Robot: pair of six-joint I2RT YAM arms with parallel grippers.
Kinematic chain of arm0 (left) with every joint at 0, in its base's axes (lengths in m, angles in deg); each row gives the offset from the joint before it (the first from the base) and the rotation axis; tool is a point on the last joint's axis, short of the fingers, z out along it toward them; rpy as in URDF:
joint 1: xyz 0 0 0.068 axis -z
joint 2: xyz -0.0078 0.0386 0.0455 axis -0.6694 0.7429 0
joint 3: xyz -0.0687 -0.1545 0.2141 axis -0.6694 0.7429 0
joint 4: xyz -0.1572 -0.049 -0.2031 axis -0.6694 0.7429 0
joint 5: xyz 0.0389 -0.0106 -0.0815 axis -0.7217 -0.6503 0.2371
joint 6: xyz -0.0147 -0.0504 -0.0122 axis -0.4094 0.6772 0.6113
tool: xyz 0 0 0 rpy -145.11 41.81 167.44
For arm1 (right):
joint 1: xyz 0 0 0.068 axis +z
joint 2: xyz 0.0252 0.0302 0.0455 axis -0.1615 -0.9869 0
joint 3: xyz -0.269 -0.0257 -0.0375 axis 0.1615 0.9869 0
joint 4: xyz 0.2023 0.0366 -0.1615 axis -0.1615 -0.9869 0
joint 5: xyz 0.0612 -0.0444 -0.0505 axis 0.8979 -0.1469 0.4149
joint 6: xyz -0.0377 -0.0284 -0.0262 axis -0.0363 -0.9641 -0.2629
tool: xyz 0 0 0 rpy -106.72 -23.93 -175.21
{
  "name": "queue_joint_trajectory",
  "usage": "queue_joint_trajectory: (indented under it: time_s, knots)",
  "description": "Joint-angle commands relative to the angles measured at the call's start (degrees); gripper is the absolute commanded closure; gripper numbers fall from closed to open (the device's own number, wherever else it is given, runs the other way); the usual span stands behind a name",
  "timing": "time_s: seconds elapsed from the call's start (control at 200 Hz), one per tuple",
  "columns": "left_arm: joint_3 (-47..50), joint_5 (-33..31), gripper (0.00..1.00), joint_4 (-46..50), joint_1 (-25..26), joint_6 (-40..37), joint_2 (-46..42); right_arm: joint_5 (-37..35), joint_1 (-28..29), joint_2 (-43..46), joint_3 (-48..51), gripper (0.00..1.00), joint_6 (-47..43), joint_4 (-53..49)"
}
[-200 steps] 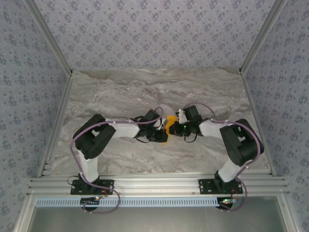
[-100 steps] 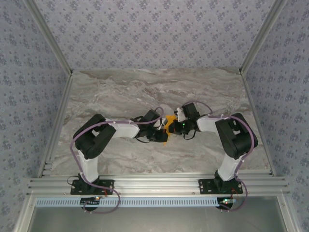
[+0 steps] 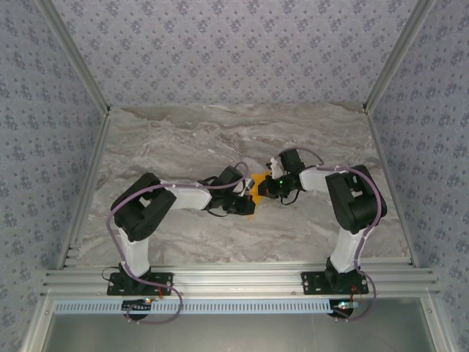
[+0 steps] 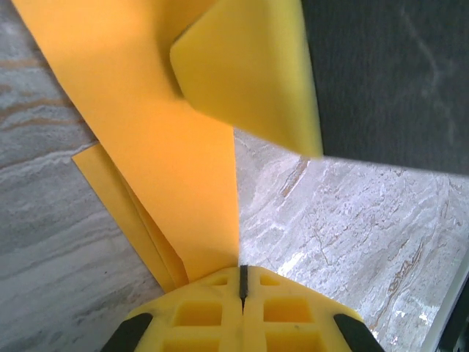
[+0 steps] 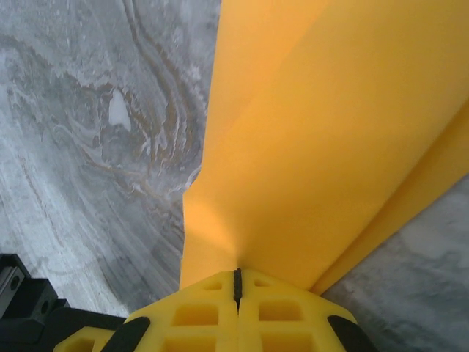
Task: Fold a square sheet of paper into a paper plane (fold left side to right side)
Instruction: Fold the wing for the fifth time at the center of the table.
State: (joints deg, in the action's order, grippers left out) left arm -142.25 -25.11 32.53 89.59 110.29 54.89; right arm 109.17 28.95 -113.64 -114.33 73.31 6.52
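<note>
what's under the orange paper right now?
Marble table shows beside and below the pinched paper, plus its own lower folded layer. Whatever lies directly beneath is covered.

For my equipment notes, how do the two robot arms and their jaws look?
The left arm and the right arm have white links and black joint housings, with a purple cable looping along each. Their jaws are yellow plastic with square moulded pockets.
</note>
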Motion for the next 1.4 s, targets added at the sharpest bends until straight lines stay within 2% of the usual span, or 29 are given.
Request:
queue_joint_trajectory:
  time_s: [0.0, 1.089, 1.394]
  knots:
    - [2.6, -2.0, 0.98, 7.3, 0.1, 0.0, 2.7, -5.8, -2.6, -2.2, -2.3, 0.95, -2.7, -1.2]
    - [3.2, -1.8, 0.98, 7.2, 0.1, 0.2, 2.3, -2.3, -11.7, -12.4, -15.2, 0.94, -5.0, -8.8]
    - [3.2, -1.7, 0.98, 7.2, 0.2, 0.1, 2.3, -2.6, -14.0, -15.3, -23.1, 0.94, -4.8, -12.1]
